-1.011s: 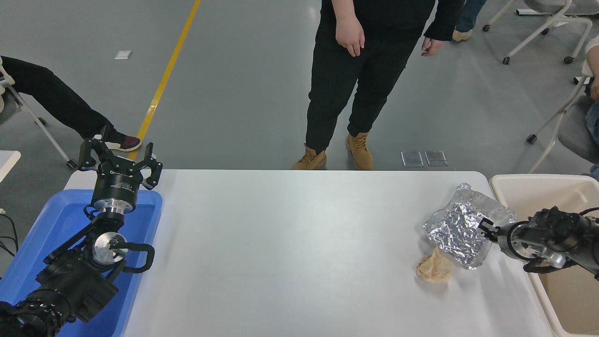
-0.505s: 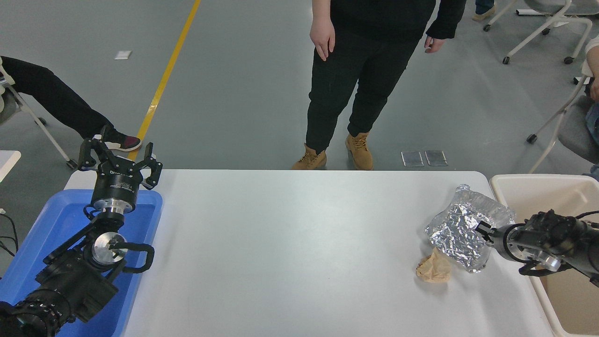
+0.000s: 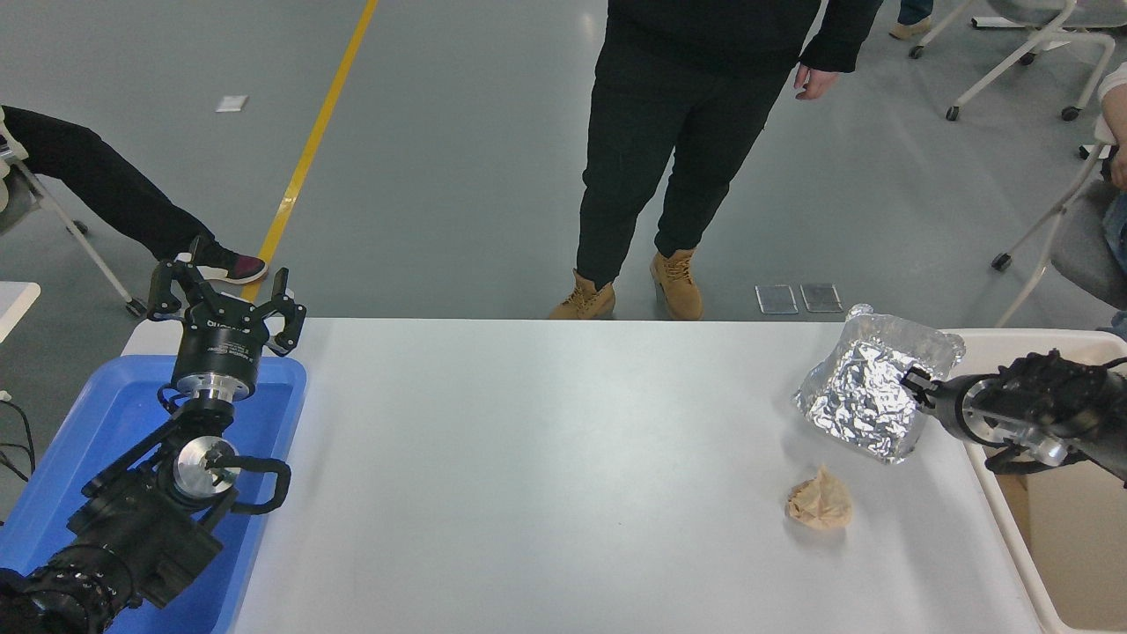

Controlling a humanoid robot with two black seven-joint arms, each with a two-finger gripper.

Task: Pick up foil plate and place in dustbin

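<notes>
The shiny, wrinkled foil plate (image 3: 867,387) hangs tilted above the table's right end, lifted off the surface. My right gripper (image 3: 916,387) comes in from the right edge and is shut on the plate's right rim. The beige dustbin (image 3: 1012,493) stands just beyond the table's right edge, under and behind my right arm. My left gripper (image 3: 224,304) is parked open at the lower left, above the blue tray.
A tan paper wad (image 3: 819,506) lies on the white table (image 3: 546,458) below the plate. A flat blue tray (image 3: 97,423) sits at the left. A person in black with tan boots (image 3: 678,158) stands at the far side.
My right gripper has lifted the foil plate off the table, up and away from the paper wad. The person at the far side moved their hands.
</notes>
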